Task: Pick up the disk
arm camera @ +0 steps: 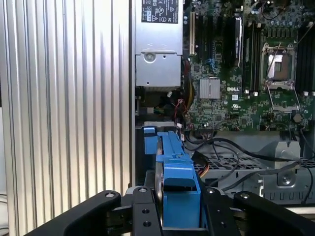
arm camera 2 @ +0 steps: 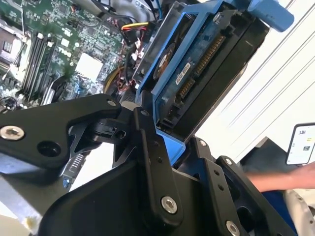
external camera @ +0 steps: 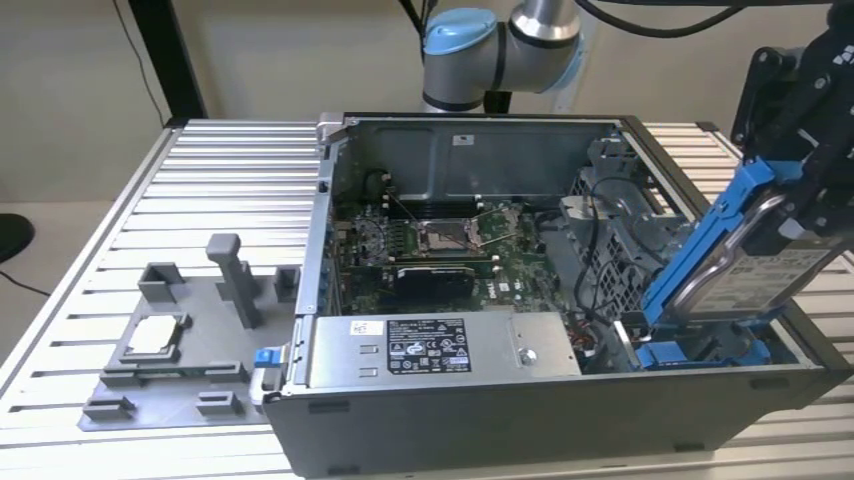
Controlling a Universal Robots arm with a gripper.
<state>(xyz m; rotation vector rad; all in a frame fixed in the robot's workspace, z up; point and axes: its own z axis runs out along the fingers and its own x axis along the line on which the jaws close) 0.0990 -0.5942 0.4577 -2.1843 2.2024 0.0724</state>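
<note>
Disk (external camera: 747, 262) is held tilted above PC case (external camera: 534, 420), clamped by gripper (arm camera: 179, 219); circuit-board underside seen in second wrist view.

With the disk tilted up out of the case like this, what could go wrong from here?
The disk is held at one end by the gripper; its lower end is still near the blue bay rail, so it may snag there. Cables lie close beside its path and might catch. Gripped by the blue carrier frame, the tilted disk might slip.
</note>
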